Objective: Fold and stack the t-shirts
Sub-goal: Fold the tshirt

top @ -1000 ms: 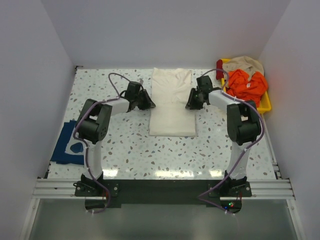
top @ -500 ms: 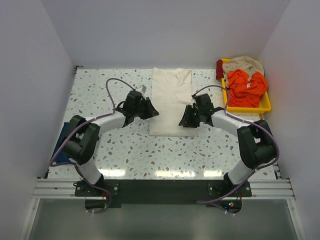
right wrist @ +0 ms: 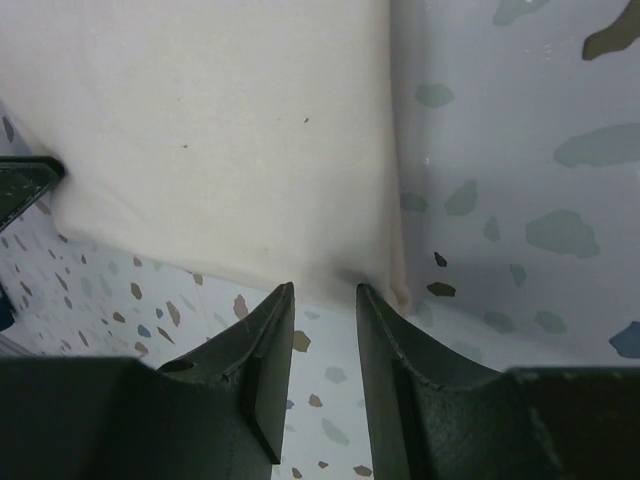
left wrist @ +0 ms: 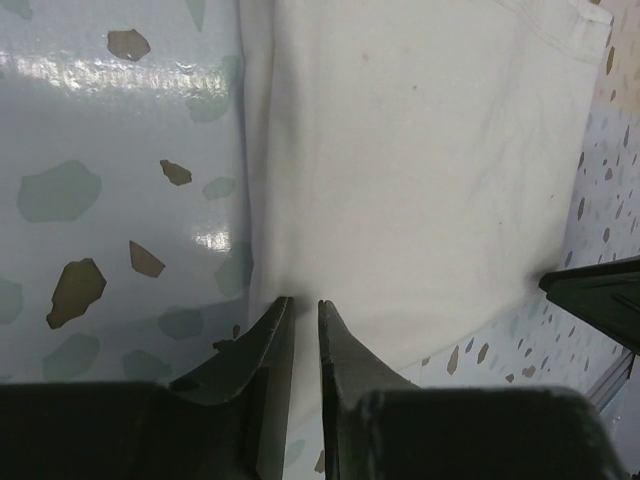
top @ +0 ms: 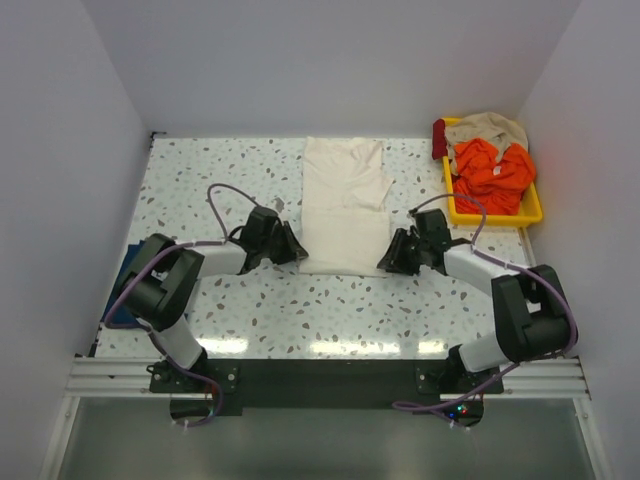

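The cream t-shirt (top: pixel 343 215) lies folded into a long strip in the middle of the table. My left gripper (top: pixel 292 250) is low at its near left corner. In the left wrist view the jaws (left wrist: pixel 303 302) stand narrowly apart with the shirt's (left wrist: pixel 420 150) edge between them. My right gripper (top: pixel 388 264) is at the near right corner. In the right wrist view its jaws (right wrist: pixel 325 288) stand a little apart, with their tips at the hem of the shirt (right wrist: pixel 220 130) and table showing between them. The navy t-shirt (top: pixel 113 308) lies at the left edge, mostly hidden by my left arm.
A yellow tray (top: pixel 500 217) at the back right holds an orange cloth (top: pixel 492 165) and a beige cloth (top: pixel 490 125). White walls close in the speckled table on three sides.
Both grippers have slid toward me along the cream shirt's sides, from its middle to its near corners. The shirt's near half looks narrower and a sleeve now shows at its right side.
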Controlling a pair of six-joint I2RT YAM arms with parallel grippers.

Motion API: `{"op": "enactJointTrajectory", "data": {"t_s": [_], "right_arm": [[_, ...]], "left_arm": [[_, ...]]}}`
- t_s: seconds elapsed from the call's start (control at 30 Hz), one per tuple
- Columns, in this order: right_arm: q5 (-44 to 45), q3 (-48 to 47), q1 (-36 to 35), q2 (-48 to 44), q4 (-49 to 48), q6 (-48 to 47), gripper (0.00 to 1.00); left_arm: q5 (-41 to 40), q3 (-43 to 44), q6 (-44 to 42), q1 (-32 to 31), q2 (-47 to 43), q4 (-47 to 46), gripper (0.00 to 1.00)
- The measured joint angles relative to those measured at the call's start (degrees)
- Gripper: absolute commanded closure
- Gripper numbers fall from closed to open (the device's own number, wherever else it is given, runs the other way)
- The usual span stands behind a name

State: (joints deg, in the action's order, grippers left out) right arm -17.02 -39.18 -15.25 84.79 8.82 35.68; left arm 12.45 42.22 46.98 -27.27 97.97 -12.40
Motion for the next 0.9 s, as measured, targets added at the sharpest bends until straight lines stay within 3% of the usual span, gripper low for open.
{"op": "enactJointTrajectory", "data": {"t_s": [0.27,0.6,0.8,0.9], "right_arm": [[1.53,1.03,0.94,-2.25,1.29,-1.14,0.64],[1.51,2.08,1.07,-0.76,1.20,-1.84,0.68],[1.49,2.95,1.07,-1.53,0.66,-1.84,0.67],[1.44,3.19,1.07,-1.70,0.50,-1.84,0.66]], "left_arm": [[0.42,-0.66,-0.13,0.76,-0.87,0.22,0.77],[1.79,1.05,-1.86,1.40,-4.96,5.22,0.68],[-0.90,1.27,-3.76,1.44,-9.73,8.33,0.50],[-0.98,-0.50,-4.31,1.49,-10.10,7.98,0.47]]}}
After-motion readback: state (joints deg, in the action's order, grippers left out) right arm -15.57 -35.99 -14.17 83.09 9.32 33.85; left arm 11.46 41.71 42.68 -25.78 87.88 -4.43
